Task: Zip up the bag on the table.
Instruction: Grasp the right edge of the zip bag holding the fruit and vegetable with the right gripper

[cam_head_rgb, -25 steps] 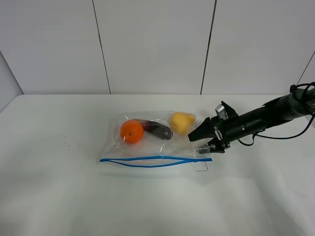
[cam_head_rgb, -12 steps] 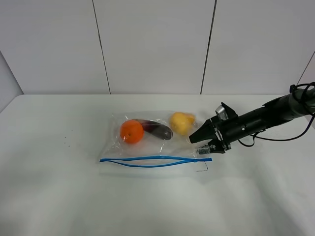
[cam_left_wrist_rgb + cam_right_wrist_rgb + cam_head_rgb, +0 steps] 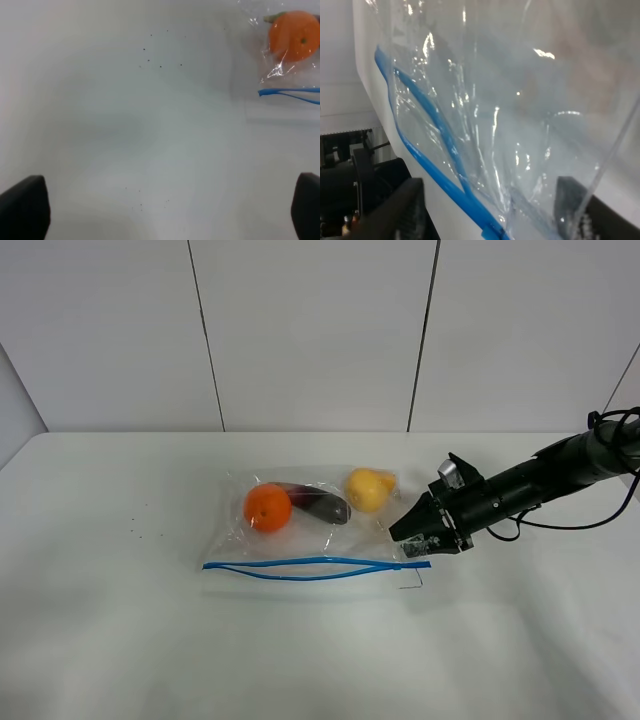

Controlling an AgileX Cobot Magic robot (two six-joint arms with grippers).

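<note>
Since the earlier frames the right gripper (image 3: 411,540) has dropped slightly toward the table (image 3: 120,640) and now sits at the right end of the zip strip (image 3: 315,562); the bag (image 3: 300,538) has not shifted. At far left, the left gripper (image 3: 162,212) hangs over bare table with its fingers (image 3: 22,207) spread wide and holding nothing. It is well apart from the bag, and only the left end of the strip and the orange (image 3: 267,507) reach into its wrist view. The bag lies flat at mid-table. The orange, the eggplant (image 3: 320,504) and the yellow fruit (image 3: 367,489) rest along its far side, and the strip runs along its near edge. The two blue tracks are visibly apart through the middle of the strip, so the mouth is judged unsealed. At the right, the right wrist view shows clear film and both tracks between the right gripper's fingers (image 3: 410,210), which stand apart and are not clamped. Three hazards follow. If the fingers close on one track, or on film beside the strip, a sweep leftward would seal nothing. Because nothing anchors the left end, a sweep would likely drag the light bag across the smooth table or buckle the strip rather than press the tracks together. Any such drag could also roll the fruit and wrinkle the film into the closure.
</note>
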